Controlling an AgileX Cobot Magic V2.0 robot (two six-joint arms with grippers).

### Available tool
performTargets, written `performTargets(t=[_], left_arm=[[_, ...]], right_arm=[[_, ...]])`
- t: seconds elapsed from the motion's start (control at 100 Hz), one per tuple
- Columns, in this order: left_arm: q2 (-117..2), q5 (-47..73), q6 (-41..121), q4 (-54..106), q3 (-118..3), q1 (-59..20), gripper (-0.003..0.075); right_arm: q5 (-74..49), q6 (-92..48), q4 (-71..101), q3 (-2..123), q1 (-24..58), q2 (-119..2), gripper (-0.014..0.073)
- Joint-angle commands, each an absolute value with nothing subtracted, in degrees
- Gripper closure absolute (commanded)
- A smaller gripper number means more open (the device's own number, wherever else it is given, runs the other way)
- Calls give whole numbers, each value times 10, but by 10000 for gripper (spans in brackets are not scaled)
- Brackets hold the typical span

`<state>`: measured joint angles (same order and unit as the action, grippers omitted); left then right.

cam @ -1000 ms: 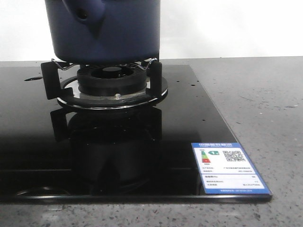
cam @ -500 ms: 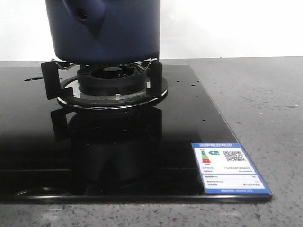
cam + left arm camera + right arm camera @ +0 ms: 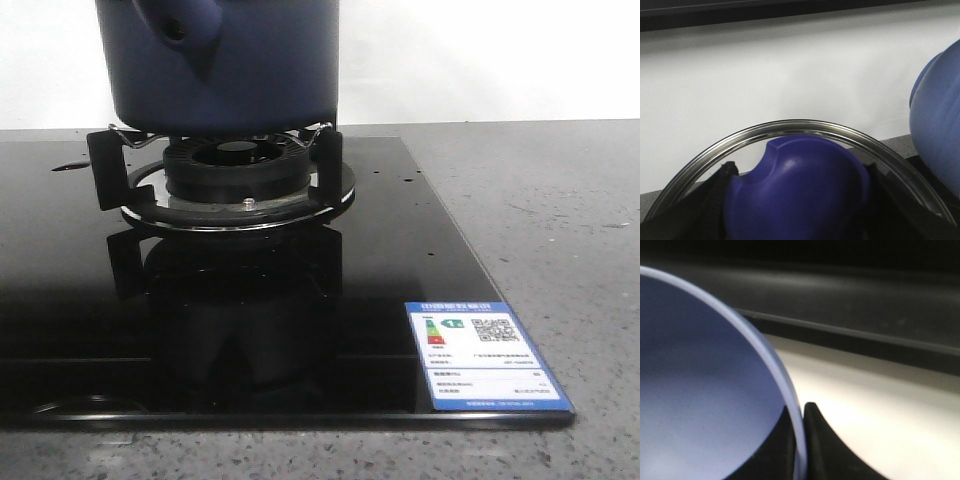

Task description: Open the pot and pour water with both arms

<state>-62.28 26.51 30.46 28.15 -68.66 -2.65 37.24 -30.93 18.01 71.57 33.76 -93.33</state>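
Here the pot [image 3: 225,65] is seen in the front view sitting on the burner stand [image 3: 225,175] of a black glass stove [image 3: 200,320], its stub handle [image 3: 180,25] turned toward the camera; its top is cut off by the frame, so whether it is open cannot be told there. In the left wrist view the left gripper [image 3: 797,200] is closed on the blue knob [image 3: 795,190] of a glass lid [image 3: 790,125] with a metal rim, one black jaw seen on each side of the knob. In the right wrist view the right gripper [image 3: 799,440] is pinched on the thin pale rim of a blue bowl [image 3: 705,390], one jaw inside and one outside. Several risks are judged from this. The knob is rounded and smooth, so the lid could be lost if the grip slackens, and glass dropped onto the stove or the counter [image 3: 540,200] could break. The bowl is held only by a narrow edge pinch, so it could twist or slip once water shifts its weight. Water could also be spilled onto the stove if the bowl is tilted before it is over the pot.
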Motion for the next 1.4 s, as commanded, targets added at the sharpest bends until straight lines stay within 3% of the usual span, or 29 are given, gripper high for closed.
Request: performTargets(t=[0.0,0.35,1.01,1.2,1.39], left_arm=[[-612,208,302,296,-706,-27,312],[-612,208,302,296,-706,-27,312],[-612,208,302,301,-706,-27,312],[-612,208,302,301,-706,-27,312],[-612,208,302,301,-706,-27,312]], right_arm=[[443,-309,163,731,338,-901,637],[528,-309,151,731,338,-901,637],[503,-311,151,731,338,-899,637],[392,-318,151,738,334,-867,637],[137,-318,152,801,289,-819,637]])
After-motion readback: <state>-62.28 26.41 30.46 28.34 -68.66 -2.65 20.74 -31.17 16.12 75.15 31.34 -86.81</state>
